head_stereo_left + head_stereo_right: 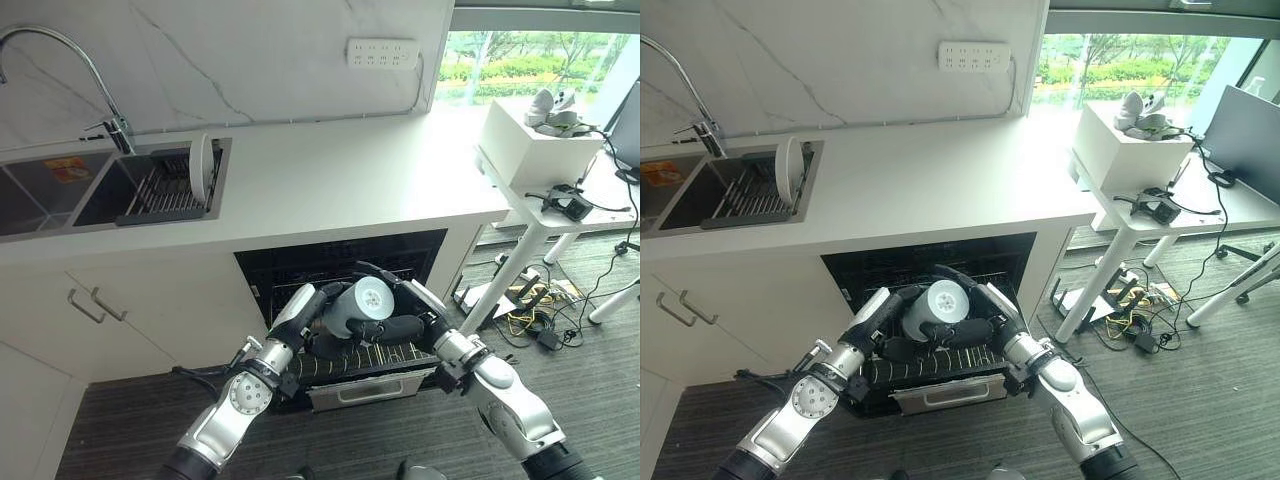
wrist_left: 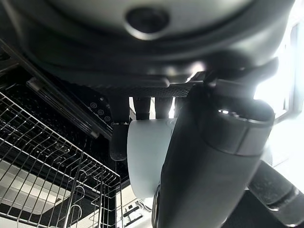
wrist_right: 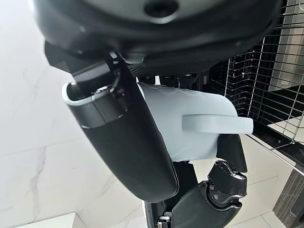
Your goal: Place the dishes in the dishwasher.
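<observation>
The fingers (image 3: pixel 228 152) of the right hand (image 1: pixel 400 322) curl around a pale mug (image 1: pixel 358 304), and its thumb lies along the mug's side, but this hand does not grip the mug yet. In the right wrist view the mug's handle (image 3: pixel 216 124) sticks out free, beside the thumb. The fingers (image 2: pixel 118 135) of the left hand (image 1: pixel 318 305) also reach around the mug from the other side, with the thumb across its body, and only this hand holds the mug. The mug lies on its side, with its flat bottom turned up toward the head camera.

The mug hangs just above the wire rack (image 1: pixel 380 355) of the open dishwasher (image 1: pixel 340 262); I cannot tell if it touches the wires. The rack is pulled out from the dark opening under the front edge of the white table (image 1: pixel 340 190).

Near the left end of the table a sink (image 1: pixel 60 195) is set into it, with a tap (image 1: pixel 70 60) behind. A dark drainer (image 1: pixel 165 190) sits in the sink's right part, and one white plate (image 1: pixel 201 168) stands upright in it, well apart from the mug.

Past the right end of the table stands a small white desk (image 1: pixel 545 215) with a white box (image 1: pixel 535 150) on it.
</observation>
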Available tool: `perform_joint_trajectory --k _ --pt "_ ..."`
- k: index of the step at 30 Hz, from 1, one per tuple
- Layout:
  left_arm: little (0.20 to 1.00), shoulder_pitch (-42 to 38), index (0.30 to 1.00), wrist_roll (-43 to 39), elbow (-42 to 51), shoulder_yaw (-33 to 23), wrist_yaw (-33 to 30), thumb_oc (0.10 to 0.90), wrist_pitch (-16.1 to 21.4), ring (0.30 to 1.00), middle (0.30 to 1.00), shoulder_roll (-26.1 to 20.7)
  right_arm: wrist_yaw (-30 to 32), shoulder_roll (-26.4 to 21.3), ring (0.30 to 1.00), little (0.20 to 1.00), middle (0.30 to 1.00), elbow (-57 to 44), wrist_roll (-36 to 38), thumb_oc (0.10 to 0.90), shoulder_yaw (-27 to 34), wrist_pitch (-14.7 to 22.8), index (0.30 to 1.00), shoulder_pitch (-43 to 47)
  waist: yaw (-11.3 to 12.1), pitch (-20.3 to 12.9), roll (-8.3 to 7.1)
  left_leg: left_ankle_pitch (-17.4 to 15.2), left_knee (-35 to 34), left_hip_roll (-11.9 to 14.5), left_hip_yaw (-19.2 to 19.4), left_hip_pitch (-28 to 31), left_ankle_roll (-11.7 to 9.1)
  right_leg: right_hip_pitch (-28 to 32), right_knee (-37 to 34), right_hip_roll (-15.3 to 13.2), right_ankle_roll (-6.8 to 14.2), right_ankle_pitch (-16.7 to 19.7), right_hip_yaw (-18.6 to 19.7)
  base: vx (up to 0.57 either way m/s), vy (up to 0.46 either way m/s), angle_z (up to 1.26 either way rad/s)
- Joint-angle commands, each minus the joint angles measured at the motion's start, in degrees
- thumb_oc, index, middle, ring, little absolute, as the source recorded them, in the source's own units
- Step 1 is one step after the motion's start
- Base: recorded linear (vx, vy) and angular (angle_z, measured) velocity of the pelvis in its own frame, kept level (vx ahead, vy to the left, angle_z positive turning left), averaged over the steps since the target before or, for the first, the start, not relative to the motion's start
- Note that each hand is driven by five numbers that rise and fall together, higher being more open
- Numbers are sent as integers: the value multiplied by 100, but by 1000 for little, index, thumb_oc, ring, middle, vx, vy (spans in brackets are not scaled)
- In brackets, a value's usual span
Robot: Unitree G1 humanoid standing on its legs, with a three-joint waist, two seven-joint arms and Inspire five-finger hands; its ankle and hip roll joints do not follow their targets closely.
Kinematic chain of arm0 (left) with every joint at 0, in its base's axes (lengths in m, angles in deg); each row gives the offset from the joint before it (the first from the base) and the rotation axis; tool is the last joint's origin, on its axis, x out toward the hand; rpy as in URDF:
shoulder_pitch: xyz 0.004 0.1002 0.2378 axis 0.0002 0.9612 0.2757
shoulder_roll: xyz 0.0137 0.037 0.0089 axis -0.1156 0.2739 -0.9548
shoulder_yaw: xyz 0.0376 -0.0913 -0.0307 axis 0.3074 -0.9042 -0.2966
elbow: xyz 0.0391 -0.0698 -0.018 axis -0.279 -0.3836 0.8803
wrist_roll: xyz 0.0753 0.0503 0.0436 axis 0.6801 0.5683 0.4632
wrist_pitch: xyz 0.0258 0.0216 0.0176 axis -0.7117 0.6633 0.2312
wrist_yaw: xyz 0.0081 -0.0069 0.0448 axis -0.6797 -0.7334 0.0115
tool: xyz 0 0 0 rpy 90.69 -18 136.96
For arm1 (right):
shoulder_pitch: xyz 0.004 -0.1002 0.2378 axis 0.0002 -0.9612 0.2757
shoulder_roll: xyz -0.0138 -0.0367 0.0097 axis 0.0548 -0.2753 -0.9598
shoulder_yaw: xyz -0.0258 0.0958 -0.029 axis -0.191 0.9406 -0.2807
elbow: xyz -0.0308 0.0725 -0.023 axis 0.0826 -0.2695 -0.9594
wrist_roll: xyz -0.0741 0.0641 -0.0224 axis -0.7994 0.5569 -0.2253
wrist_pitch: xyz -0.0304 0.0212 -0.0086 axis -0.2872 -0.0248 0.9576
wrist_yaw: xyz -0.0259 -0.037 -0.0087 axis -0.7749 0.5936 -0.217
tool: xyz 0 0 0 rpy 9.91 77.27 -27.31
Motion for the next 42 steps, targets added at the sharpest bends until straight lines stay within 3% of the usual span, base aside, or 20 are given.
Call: perform_joint_trajectory --k 1,2,3,4,22,23,25,32,42 --pt "300 -665 300 -147 665 42 -144 400 508 300 300 -155 1 138 900 900 900 -384 121 800 35 585 900 726 81 -142 -66 -996 363 -48 151 242 88 260 20 286 190 -588 369 0 0 0" --pt "300 -670 300 -147 661 48 -150 400 509 300 300 -158 -4 137 900 900 900 -389 105 800 27 573 900 735 82 -142 -66 -996 363 -48 151 239 88 258 20 285 190 -589 369 0 0 0" --pt "300 -677 300 -150 661 48 -147 400 506 300 300 -159 -20 130 794 794 794 -398 86 729 18 556 794 741 82 -143 -67 -994 363 -48 153 237 88 256 20 284 189 -588 370 0 0 0" --pt "300 -688 300 -150 650 64 -157 400 515 300 300 -159 -7 134 300 300 300 -391 42 400 -24 558 300 764 86 -144 -68 -996 363 -48 153 238 89 256 20 283 189 -590 368 0 0 0" --pt "300 -673 300 -308 672 122 -159 400 433 300 300 -107 426 169 300 300 300 -422 -190 400 -50 784 300 780 69 -104 -51 -1002 363 -43 177 262 103 272 20 288 172 -596 371 0 0 0" --pt "594 -664 594 -304 674 108 -155 596 407 594 594 -100 503 186 300 300 300 -437 -153 400 -42 793 300 768 69 -103 -46 -1002 363 -40 184 267 102 276 20 287 171 -598 370 0 0 0" --pt "900 -670 900 -310 683 109 -163 800 374 900 900 -91 525 203 300 300 300 -439 -126 400 -40 796 300 764 67 -101 -43 -999 363 -38 190 267 102 277 20 286 170 -598 368 0 0 0" --pt "900 -599 900 -158 661 8 -449 800 390 900 900 -78 660 322 300 300 300 -490 735 400 185 608 300 519 0 -105 -40 -985 363 15 264 281 85 300 20 283 163 -603 329 0 0 0" --pt "900 -478 900 -34 642 -282 -857 800 351 900 900 -130 1177 389 300 300 300 -339 1156 400 895 985 300 115 -127 -86 -19 -960 363 48 306 271 80 287 20 299 157 -594 329 -2 1 1"
